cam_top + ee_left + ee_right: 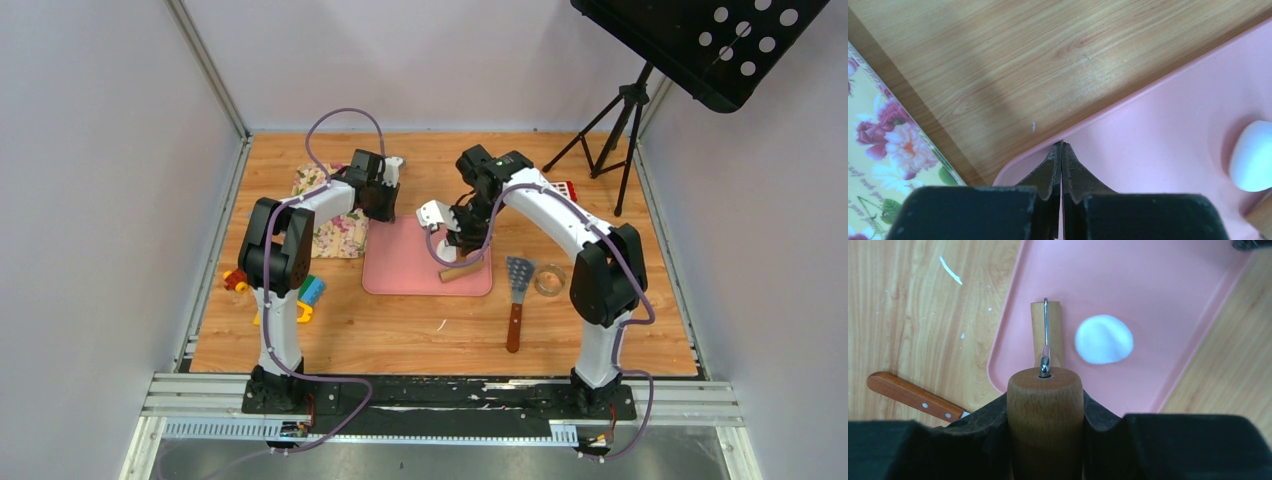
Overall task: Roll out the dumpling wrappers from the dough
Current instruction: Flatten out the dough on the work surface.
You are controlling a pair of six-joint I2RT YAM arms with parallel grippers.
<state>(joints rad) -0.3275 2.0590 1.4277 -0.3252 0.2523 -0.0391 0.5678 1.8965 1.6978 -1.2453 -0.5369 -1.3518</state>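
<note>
The dough (1104, 339) is a small white ball, slightly flattened, on the pink mat (1168, 285). It also shows at the right edge of the left wrist view (1253, 156). In the top view it shows beside my right gripper. My right gripper (1044, 402) is shut on the wooden handle (1044, 430) of a small roller. The roller's wooden drum (1047, 330) lies on the mat just in front of the dough, apart from it. My left gripper (1062, 146) is shut with its tips nipping the mat's rim (1128, 97) at the far left corner. No round wrappers are in view.
A spatula (516, 300) with a wooden handle (913, 396) and a small ring (549, 279) lie right of the mat (400, 270). A floral cloth (335, 225) and toy blocks (300, 295) lie to the left. A tripod (610, 130) stands at the back right.
</note>
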